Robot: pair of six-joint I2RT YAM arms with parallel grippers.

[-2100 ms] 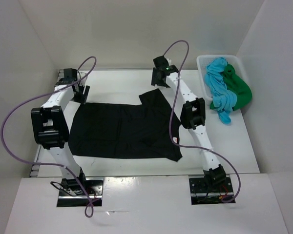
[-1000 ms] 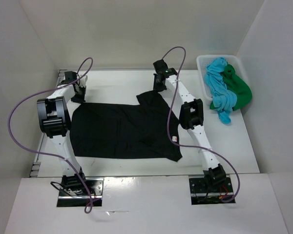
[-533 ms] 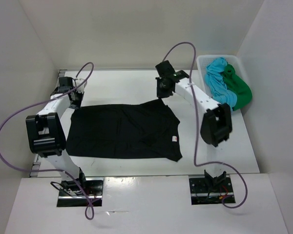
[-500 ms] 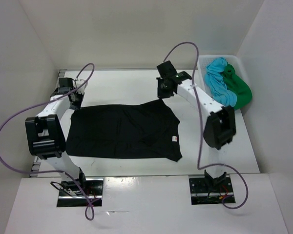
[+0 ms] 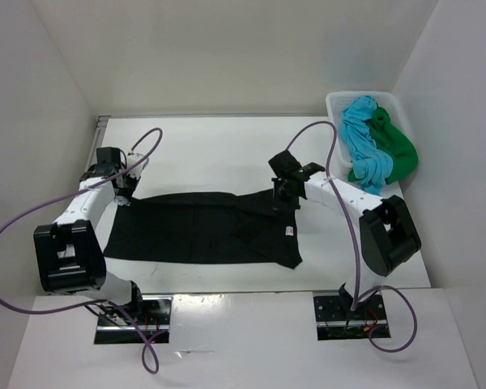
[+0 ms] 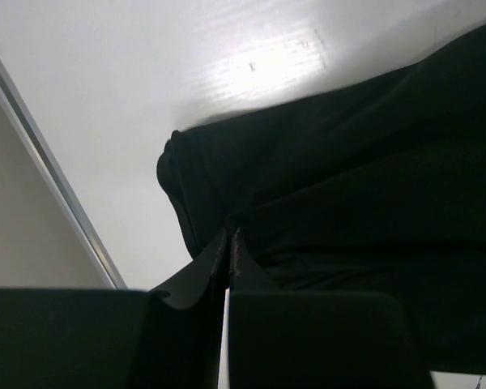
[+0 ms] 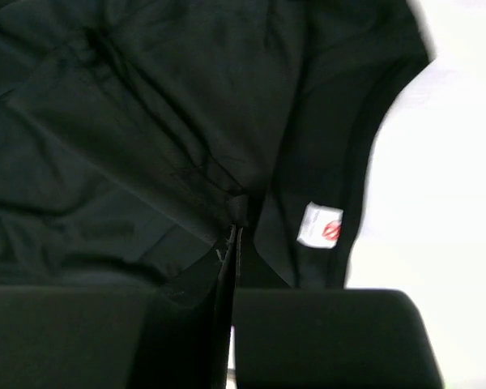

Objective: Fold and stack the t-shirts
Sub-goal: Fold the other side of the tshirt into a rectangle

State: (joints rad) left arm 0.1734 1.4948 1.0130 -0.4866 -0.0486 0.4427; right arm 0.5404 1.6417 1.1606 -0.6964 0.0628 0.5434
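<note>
The black t-shirt (image 5: pixel 202 235) lies spread across the middle of the table, its far edge lifted and drawn toward me. My left gripper (image 5: pixel 123 195) is shut on the far left corner of that edge; in the left wrist view its tips (image 6: pixel 228 237) pinch black cloth (image 6: pixel 348 186). On the far right part of the same edge my right gripper (image 5: pixel 284 198) is also shut, tips (image 7: pixel 233 232) closed on a fold of the black shirt (image 7: pixel 146 121) beside its white neck label (image 7: pixel 320 224). The turquoise t-shirt (image 5: pixel 364 134) and the green t-shirt (image 5: pixel 398 152) are bunched in the basket.
The white mesh basket (image 5: pixel 334 107) stands at the far right corner, with cloth hanging over its near side. White walls close in the table on three sides. A metal rail (image 6: pixel 49 178) runs along the table's left edge.
Both grippers have come toward the near side with the black shirt's far edge in them, so the shirt now spans less from front to back. The right arm's elbow has swung out right.
</note>
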